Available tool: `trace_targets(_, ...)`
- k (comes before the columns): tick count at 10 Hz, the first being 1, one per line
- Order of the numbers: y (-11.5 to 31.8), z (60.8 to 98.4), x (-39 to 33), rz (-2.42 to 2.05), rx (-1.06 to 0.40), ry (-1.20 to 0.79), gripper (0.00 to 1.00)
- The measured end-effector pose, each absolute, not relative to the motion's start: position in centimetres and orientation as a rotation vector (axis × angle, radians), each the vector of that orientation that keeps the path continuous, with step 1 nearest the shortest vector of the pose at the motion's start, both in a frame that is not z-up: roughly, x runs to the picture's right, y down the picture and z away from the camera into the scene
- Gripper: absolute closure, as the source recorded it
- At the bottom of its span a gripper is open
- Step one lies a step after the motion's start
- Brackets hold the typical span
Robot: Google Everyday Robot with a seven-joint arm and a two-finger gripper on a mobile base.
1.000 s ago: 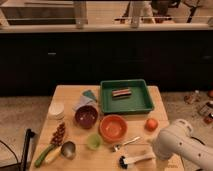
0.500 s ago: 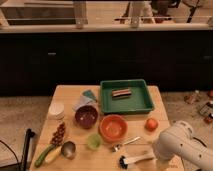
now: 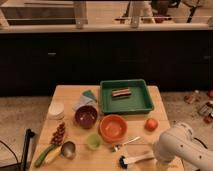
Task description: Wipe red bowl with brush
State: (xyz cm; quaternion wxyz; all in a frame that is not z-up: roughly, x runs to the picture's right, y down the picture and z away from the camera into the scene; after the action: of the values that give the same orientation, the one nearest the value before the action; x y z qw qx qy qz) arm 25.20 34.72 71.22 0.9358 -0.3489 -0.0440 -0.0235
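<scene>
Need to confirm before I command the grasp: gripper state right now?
The gripper: low at the front right of the table, by the handle end of the brush; open or shut cannot be told. The brush lies on the table.

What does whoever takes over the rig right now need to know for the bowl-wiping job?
Hand: open or shut cannot be told, holding nothing, hidden below the white arm at the lower right of the view, close to the brush's handle end.
Brush: lying flat near the table's front edge, not gripped.
Red bowl: mid-table, just in front of the green tray, untouched.
Done: nothing yet.
Left: grasp the brush, wipe the bowl.
</scene>
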Motion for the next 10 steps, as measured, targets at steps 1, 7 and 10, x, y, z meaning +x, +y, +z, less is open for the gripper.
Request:
trace_targets(1, 34.8, 71.3, 25.2, -0.044, -0.715, -0.091, 0.2)
trace_targets(7, 34.6, 71.6, 24.9, -0.127, -0.678, -0.117, 0.2)
trace_targets(10, 34.3, 72.8, 24.1, -0.186, -0.671, -0.13, 0.2)
